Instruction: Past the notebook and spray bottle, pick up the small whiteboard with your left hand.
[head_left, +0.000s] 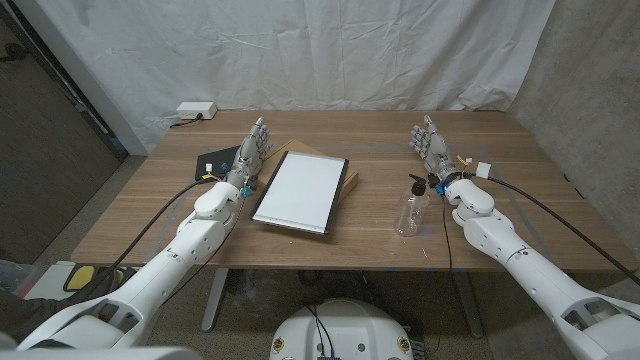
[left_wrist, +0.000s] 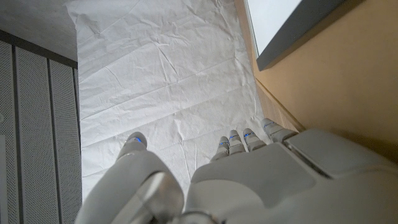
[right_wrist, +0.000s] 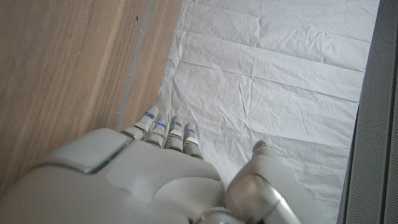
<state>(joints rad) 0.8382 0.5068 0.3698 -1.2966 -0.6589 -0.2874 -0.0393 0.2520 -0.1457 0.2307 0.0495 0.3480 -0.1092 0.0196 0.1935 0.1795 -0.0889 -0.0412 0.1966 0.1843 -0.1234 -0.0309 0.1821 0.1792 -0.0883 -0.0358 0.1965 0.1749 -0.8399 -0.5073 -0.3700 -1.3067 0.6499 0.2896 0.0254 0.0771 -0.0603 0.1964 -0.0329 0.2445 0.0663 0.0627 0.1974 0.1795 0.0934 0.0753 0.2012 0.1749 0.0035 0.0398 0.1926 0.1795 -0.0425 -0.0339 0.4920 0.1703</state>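
The small whiteboard (head_left: 299, 191), white with a dark frame, lies in the middle of the table on top of a brown notebook (head_left: 349, 180). In the left wrist view a corner of the whiteboard (left_wrist: 280, 25) appears over brown surface. My left hand (head_left: 250, 152) stands just left of the whiteboard, fingers straight and apart, holding nothing. A clear spray bottle (head_left: 411, 209) with a black nozzle stands right of the whiteboard. My right hand (head_left: 431, 145) is beyond the bottle, fingers extended, empty. The backs of my left hand (left_wrist: 249, 177) and right hand (right_wrist: 143, 180) fill the wrist views.
A black flat object (head_left: 216, 160) lies on the table behind my left hand. A white power strip (head_left: 194, 110) sits at the table's far left edge. A white sheet (head_left: 300, 50) hangs behind the table.
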